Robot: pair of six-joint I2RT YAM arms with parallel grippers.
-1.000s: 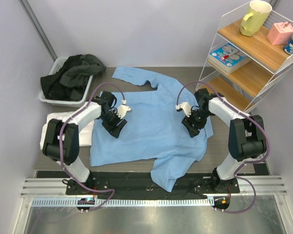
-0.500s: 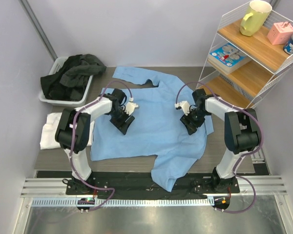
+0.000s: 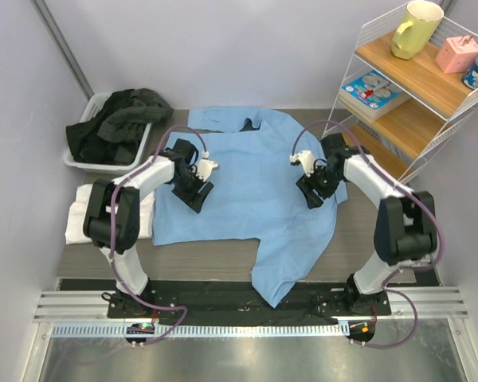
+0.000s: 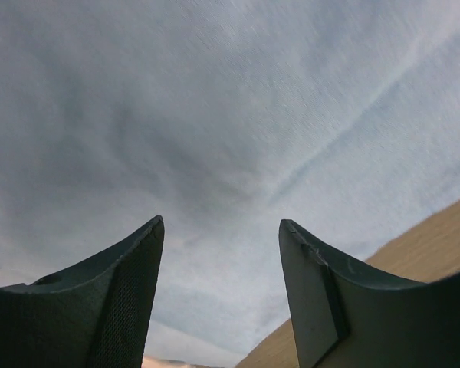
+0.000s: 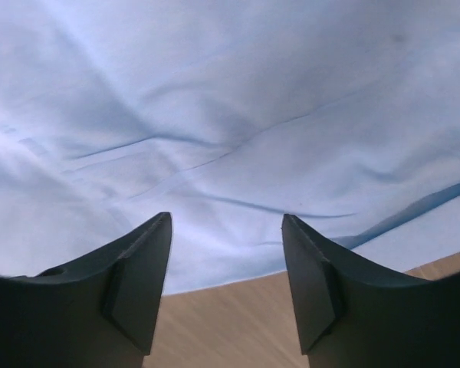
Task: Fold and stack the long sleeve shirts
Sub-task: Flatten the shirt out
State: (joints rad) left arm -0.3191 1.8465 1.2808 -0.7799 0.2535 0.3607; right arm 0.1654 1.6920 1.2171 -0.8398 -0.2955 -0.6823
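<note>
Left gripper [image 3: 196, 197] and right gripper [image 3: 312, 195] both gaping empty, hovering low over 9 and 3 o'clock sides of light blue shirt [image 3: 251, 187] lying spread across centre of table [image 3: 366, 239]; judging cloth light, limp, prone to sliding, so favouring pinching hem or side edges.

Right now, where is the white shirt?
In the top view, the white shirt lies on the left, just in front of the bin of dark clothes and beside the light blue shirt.

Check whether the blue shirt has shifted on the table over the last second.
Yes. The blue shirt has slid toward the far edge; its near-left hem now lies farther from the black base rail.
</note>
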